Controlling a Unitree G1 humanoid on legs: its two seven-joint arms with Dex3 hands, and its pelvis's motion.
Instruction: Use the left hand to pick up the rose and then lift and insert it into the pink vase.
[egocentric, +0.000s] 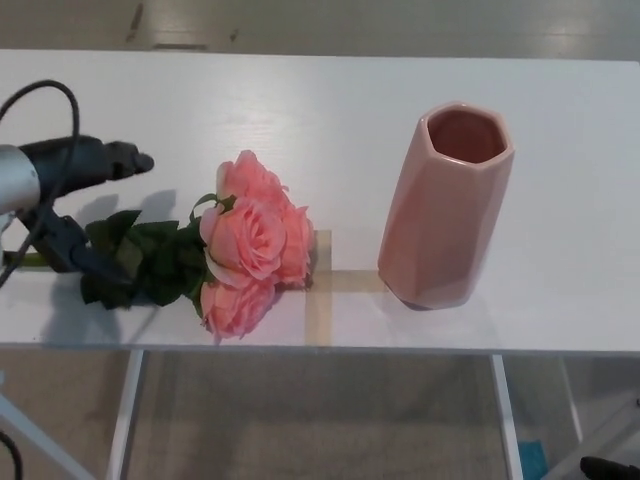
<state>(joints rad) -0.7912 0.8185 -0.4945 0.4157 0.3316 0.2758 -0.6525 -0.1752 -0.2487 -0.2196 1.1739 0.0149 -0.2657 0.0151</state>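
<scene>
Left robot hand (70, 205) spread wide, straddling the stem end of the rose (215, 250) for a grasp; pink vase (443, 205) upright on bench (300, 110), mouth clear.

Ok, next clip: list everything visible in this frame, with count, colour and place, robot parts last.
rose bunch: one bunch of several blooms, pink with dark green leaves, lying on its side at the table's front left, blooms pointing toward the vase
vase: one, pink, faceted, upright and empty, right of centre
tape strips: beige, crossed on the tabletop between roses and vase
table: one, white, spanning the view
floor: grey, beyond and beneath the table
left hand: one, black, fingers apart, above and around the leafy stem end, grey forearm and black cable behind it
right hand: black fingertips just in view at the bottom right corner
</scene>
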